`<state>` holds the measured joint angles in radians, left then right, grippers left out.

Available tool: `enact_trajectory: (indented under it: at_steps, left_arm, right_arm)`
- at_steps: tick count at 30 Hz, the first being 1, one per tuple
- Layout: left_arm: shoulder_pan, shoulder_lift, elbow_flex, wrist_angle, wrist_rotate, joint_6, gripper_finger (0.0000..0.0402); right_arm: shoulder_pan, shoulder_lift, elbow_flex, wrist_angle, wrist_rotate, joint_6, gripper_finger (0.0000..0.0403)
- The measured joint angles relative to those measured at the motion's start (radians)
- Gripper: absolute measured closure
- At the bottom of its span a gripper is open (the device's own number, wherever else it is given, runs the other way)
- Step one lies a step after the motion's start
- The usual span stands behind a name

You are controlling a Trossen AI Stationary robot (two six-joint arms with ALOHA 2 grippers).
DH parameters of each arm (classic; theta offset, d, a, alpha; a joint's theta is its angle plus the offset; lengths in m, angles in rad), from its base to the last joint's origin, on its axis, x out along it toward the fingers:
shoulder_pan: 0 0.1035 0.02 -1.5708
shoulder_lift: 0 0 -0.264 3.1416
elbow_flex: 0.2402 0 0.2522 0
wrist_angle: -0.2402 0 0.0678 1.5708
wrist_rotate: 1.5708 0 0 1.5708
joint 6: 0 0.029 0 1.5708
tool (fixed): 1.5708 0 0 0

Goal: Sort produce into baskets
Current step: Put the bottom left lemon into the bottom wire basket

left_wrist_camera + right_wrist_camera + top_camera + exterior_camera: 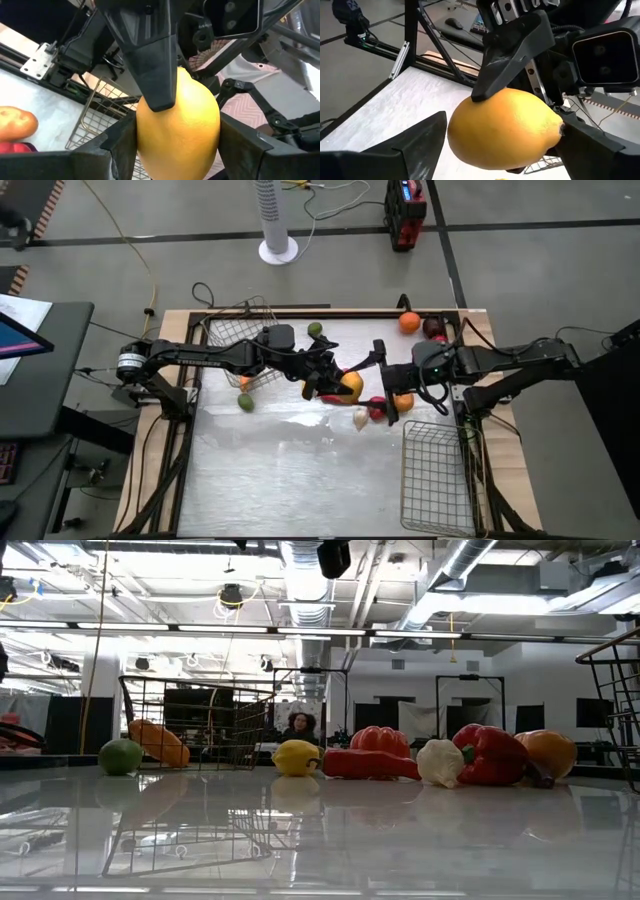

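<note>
Handover mid-surface (300, 480): left hand (175, 135) clamped on mango (349, 387); right hand (500, 145) spread wide around the same mango, not yet gripping, to relay it basketward

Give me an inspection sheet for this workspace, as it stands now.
Surface: glossy table.
Job's things: mango up between both hands; garlic, red pepper, orange and lime loose; left basket at the far left, right basket at the near right.
Clutter: nothing seen.
Hands: left hand shut on the mango; right hand at the same mango.
Cables: floor cables beyond the table.
Surroundings: white tower fan; a person far behind.
</note>
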<state>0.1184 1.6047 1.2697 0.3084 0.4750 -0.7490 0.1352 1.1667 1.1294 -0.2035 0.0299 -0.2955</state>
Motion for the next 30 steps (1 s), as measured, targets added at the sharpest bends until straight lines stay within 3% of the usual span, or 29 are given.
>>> enact_trajectory:
  at_steps: [10,22,30]
  left_arm:
    - [-0.007,0.0,0.0,-0.003,-0.011,0.031,0.0182]
    - [-0.008,0.0,0.0,-0.002,-0.07,-0.001,0.0055]
    - [0.025,0.0,0.0,-0.006,-0.039,-0.014,0.004]
  right_arm:
    - [-0.014,0.0,-0.001,0.005,-0.005,0.0,0.0072]
    - [-0.014,0.001,-0.002,0.02,-0.003,-0.002,0.0073]
    - [-0.013,-0.044,-0.002,-0.016,0.002,0.05,0.0073]
